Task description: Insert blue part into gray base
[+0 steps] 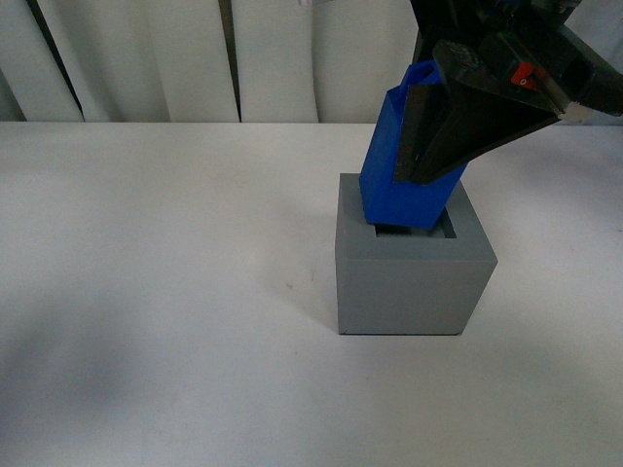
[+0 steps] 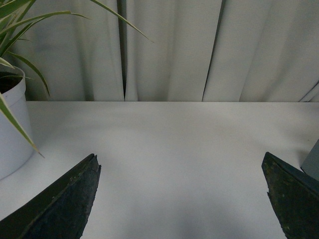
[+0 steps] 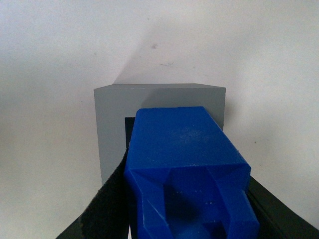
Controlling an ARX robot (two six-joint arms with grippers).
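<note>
The gray base (image 1: 414,277) stands on the white table right of centre, its square recess facing up. The blue part (image 1: 404,180) is tilted, its lower end over the recess and just at its rim. My right gripper (image 1: 428,161) comes in from the upper right and is shut on the blue part. In the right wrist view the blue part (image 3: 184,164) sits between the black fingers, in front of the gray base (image 3: 159,102). My left gripper (image 2: 182,199) is open and empty over bare table, out of the front view.
White table (image 1: 156,292) with pale curtains (image 1: 146,58) behind its far edge. A white plant pot (image 2: 12,129) with long green leaves stands near the left gripper. A gray edge (image 2: 313,162) shows at the side of the left wrist view.
</note>
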